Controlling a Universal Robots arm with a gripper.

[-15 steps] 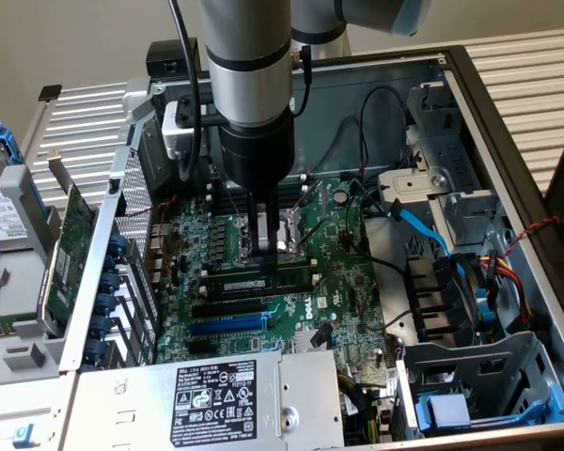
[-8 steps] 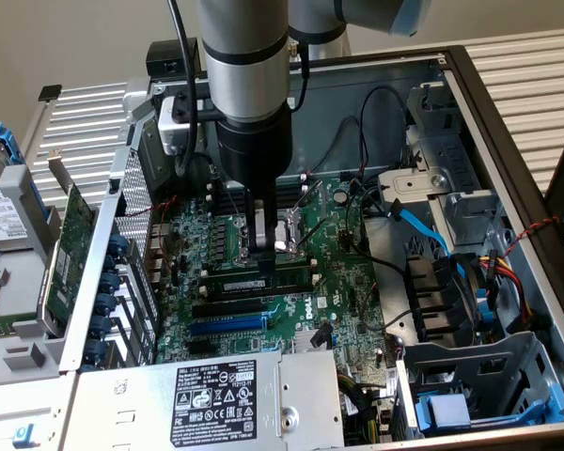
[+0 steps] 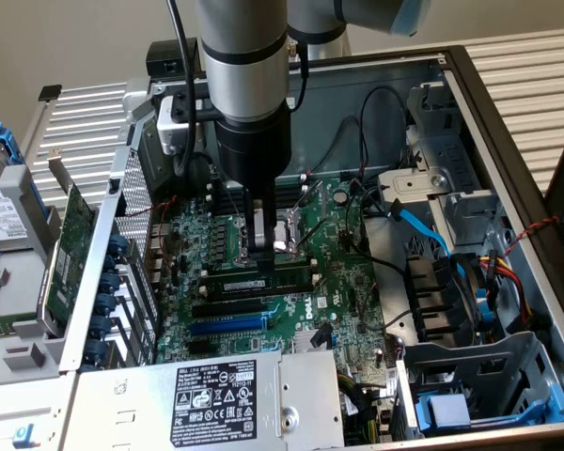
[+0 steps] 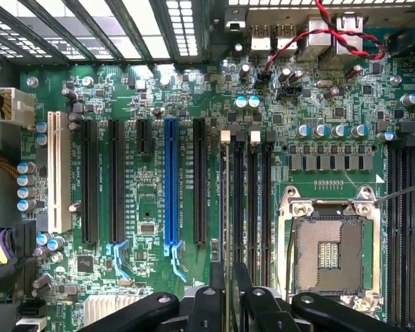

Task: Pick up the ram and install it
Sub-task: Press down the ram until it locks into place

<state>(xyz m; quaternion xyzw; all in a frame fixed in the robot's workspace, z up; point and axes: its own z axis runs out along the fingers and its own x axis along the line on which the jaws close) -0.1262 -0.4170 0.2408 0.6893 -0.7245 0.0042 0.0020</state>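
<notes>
Pinching the ram [image 3: 263, 283] edge-on, the gripper [image 3: 260, 256] lowers it into a memory slot [image 4: 238, 200] beside the motherboard's [image 4: 152, 97] CPU socket [image 4: 330, 253], so seating seemingly needs straight downward pressure.

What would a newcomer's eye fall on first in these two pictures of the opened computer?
First, the grey robot arm reaching down from the top into the open computer case, its tool low over the green main board beside the empty silver processor socket. Next, the long memory stick lying across the board just under the tool. In the wrist view, the single blue slot stands out among black ones.
</notes>
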